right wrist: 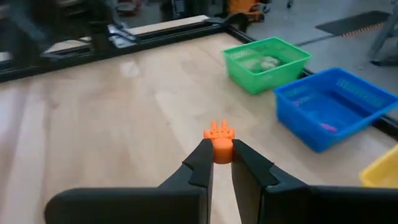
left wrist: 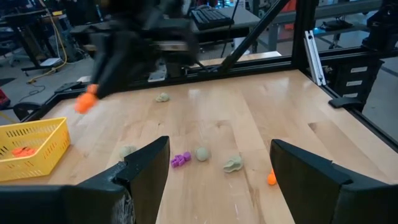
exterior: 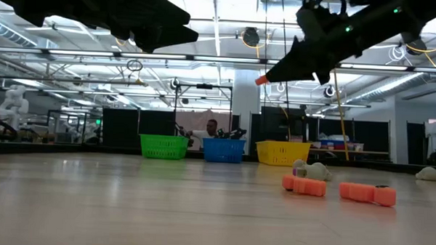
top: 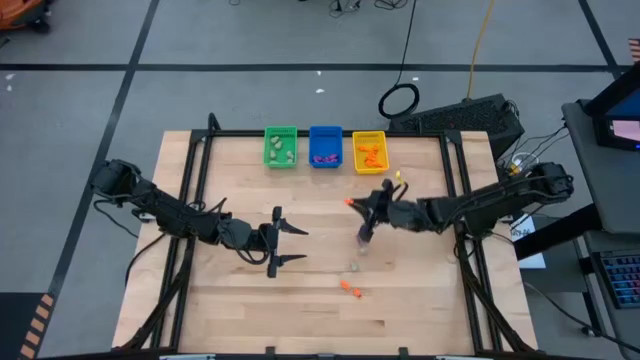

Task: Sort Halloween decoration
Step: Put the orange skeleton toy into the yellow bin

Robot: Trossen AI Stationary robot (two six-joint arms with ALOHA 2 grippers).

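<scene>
My right gripper [right wrist: 219,153] is shut on a small orange trinket [right wrist: 219,138] and hangs above the table's middle [top: 350,203], in front of the bins. Green [top: 281,147], blue [top: 325,147] and yellow [top: 369,151] bins stand in a row at the far edge, each holding a few trinkets. Loose decoration lies on the wood: purple [left wrist: 181,160], beige [left wrist: 202,154] and orange [left wrist: 272,178] pieces, and two orange ones [exterior: 304,185] nearer the front. My left gripper [top: 300,245] waits open to the left of these, above the table, holding nothing. My right gripper pinches the orange trinket's near end [right wrist: 220,150] between its two fingertips. The trinket's knobbly far end [right wrist: 218,129] sticks out beyond them. The fingers come from the table's right, slanting slightly down. The trinket is lifted clear of the table.
A black frame [top: 200,160] runs along the table's sides and far edge. Another beige piece [left wrist: 163,97] lies farther right. Bare wood [top: 230,300] spreads over the left and near parts. In the low view a person [exterior: 212,127] shows far behind the bins.
</scene>
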